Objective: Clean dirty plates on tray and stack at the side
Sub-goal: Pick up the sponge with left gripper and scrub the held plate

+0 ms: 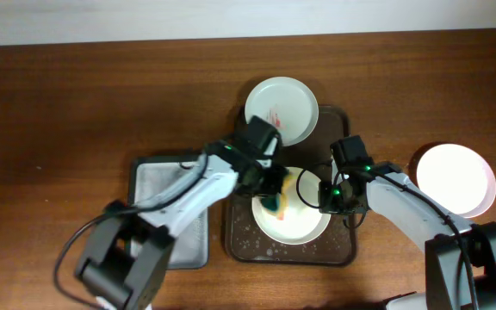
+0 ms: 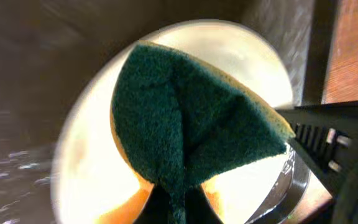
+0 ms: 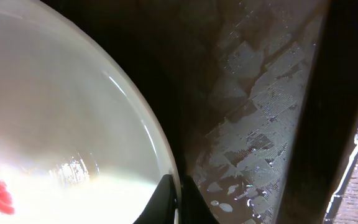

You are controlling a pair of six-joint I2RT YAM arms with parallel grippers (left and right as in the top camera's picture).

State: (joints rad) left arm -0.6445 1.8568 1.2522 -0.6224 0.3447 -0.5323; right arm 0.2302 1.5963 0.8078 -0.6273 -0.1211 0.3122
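A white plate lies on the dark brown tray at its front; orange and red smears show on it. My left gripper is shut on a green and yellow sponge, which is held above the plate's left part. My right gripper is shut on the plate's right rim; one finger is above the rim and one below. A second white plate with a red smear leans at the tray's back. A clean white plate lies on the table at the right.
A grey tray lies on the table left of the brown tray, under my left arm. Drops of water lie on the brown tray's floor. The wooden table stretches to the left.
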